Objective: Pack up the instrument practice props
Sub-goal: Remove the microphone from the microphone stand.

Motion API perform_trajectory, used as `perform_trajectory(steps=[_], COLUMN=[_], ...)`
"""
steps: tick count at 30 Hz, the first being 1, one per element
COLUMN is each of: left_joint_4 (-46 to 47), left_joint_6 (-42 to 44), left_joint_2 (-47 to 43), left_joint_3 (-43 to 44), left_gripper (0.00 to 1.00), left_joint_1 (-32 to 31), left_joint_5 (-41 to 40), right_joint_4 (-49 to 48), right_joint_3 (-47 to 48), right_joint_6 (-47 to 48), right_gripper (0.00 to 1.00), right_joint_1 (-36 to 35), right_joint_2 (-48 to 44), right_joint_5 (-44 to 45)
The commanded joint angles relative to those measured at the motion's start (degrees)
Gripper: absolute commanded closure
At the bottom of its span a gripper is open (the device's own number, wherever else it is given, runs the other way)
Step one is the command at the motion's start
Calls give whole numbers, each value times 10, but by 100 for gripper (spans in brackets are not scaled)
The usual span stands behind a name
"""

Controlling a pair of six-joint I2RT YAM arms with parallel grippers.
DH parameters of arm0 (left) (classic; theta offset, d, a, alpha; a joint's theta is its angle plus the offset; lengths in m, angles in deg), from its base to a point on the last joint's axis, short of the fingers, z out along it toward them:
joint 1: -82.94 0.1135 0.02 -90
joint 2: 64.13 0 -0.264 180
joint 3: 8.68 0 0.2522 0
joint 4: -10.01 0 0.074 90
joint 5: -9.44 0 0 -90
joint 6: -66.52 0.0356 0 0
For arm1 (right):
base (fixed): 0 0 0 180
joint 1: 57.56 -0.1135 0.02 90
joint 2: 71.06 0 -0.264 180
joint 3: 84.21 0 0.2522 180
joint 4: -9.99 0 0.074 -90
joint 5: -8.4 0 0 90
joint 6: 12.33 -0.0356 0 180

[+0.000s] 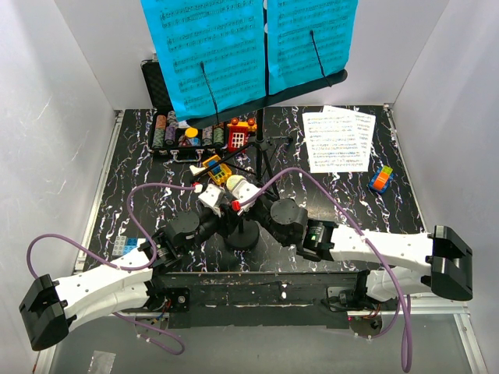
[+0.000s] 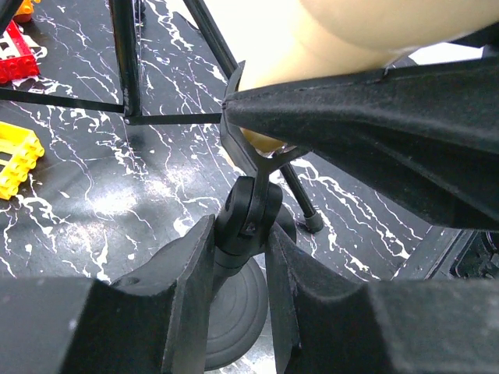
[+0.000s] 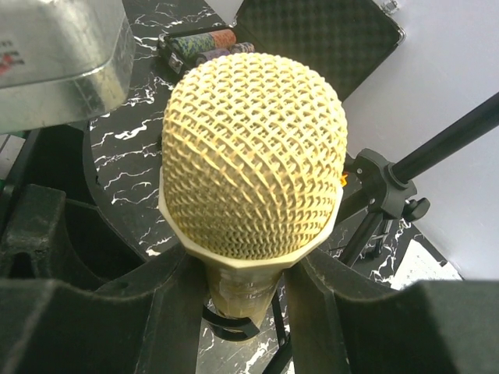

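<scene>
While the left gripper (image 2: pixel 242 234) pinches the small black round-based mic stand (image 2: pixel 234 319) and the right gripper (image 3: pixel 242 269) the cream mesh-headed microphone (image 3: pixel 249 156), a skewed pull could tip the stand

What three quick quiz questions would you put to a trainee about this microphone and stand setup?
1. True or false: the right gripper is closed on the cream microphone.
2. What is the left gripper clamped on? A) the mic stand post B) a yellow toy block C) a poker chip
3. Fill in: the pages on the music stand are ____ in colour.
Key: 1 true; 2 A; 3 blue.
</scene>
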Motion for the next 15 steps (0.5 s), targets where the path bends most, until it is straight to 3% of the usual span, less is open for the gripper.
perform_trajectory(steps=[1,11,15], left_joint_4=[-87,-97,-98], left_joint_6=[-2,-6,-8], left_joint_2=[-6,-18,-23], left_joint_3=[-4,-3,-3], left_gripper=[100,100,100], left_joint_1=[4,3,3], left_joint_5=[-39,-47,-47], right_joint_4=[-55,-87,-76], right_joint_3=[57,50,46], right_joint_6=[43,105,87], right_gripper=[99,99,99], right_joint_1=[30,33,34], right_joint_2=[-47,-50,-74], right_joint_5=[123,172,162])
